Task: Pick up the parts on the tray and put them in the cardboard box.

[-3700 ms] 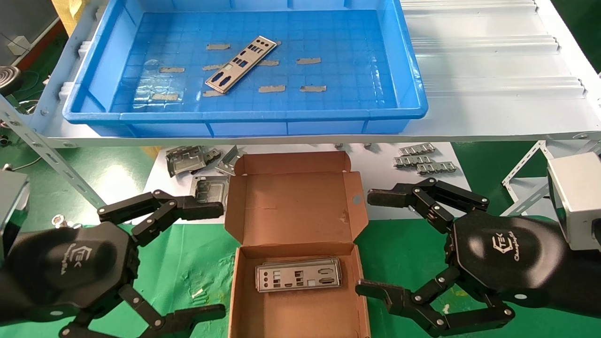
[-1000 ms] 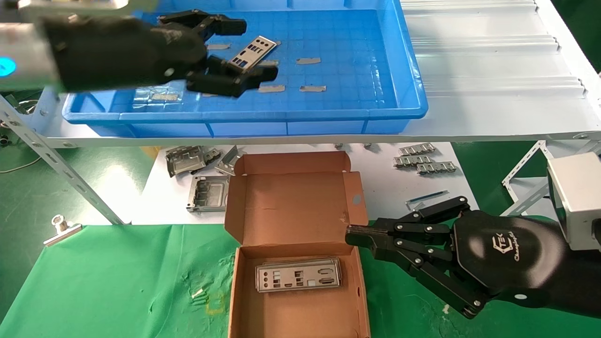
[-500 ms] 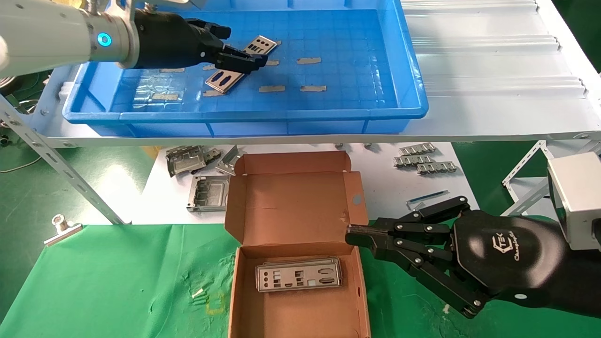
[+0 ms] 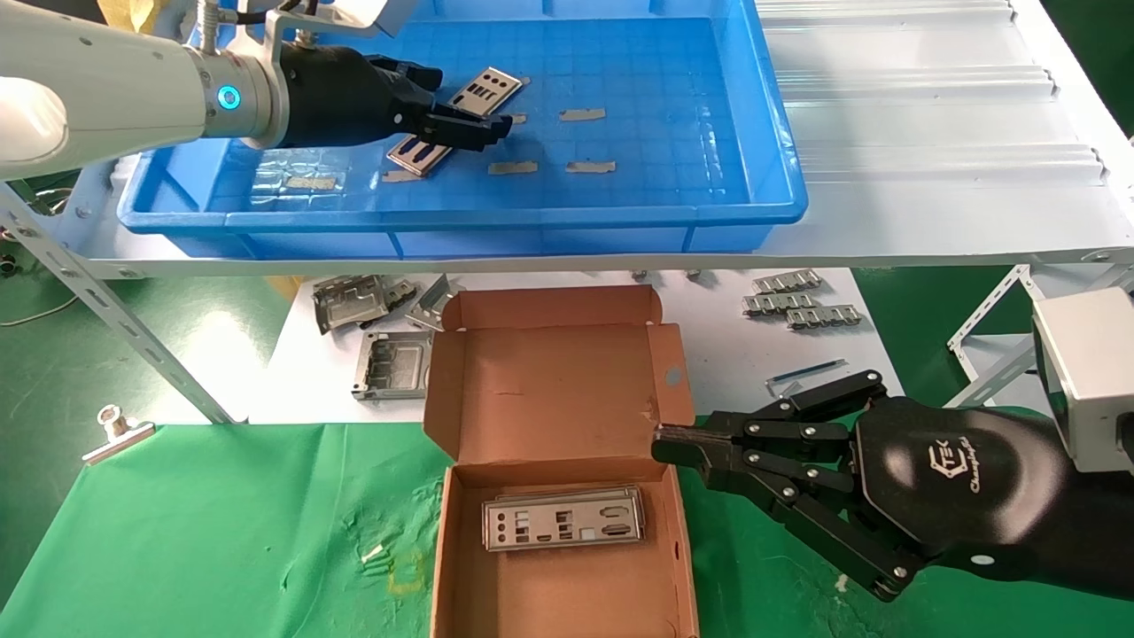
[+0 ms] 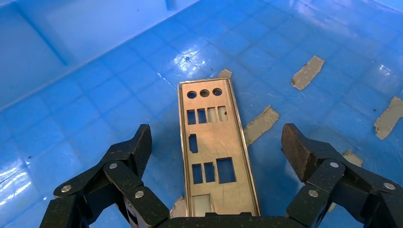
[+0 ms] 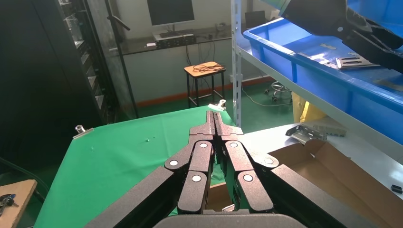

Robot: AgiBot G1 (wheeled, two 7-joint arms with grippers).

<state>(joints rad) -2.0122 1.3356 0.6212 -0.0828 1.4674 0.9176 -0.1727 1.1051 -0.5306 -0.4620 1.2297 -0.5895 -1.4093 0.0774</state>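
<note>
Since half a second ago our left gripper [image 4: 468, 127] has edged slightly rightward over the large bright-blue plastic tray [image 4: 762, 133] in the upper left of the head view; everything else sits as before. Its fingers [image 5: 128, 152] are spread apart, one on either side of the thin silver metal plate with port cut-outs [image 5: 211, 142], which lies flat on the tray's gridded floor among short grey tape strips [image 4: 590, 166]. We see a second silver plate [image 4: 562, 518] lying inside the small brown cardboard box [image 4: 558, 390] at lower centre. Our right gripper [image 4: 660, 440], fingers pressed together, rests at the box's right edge.
</note>
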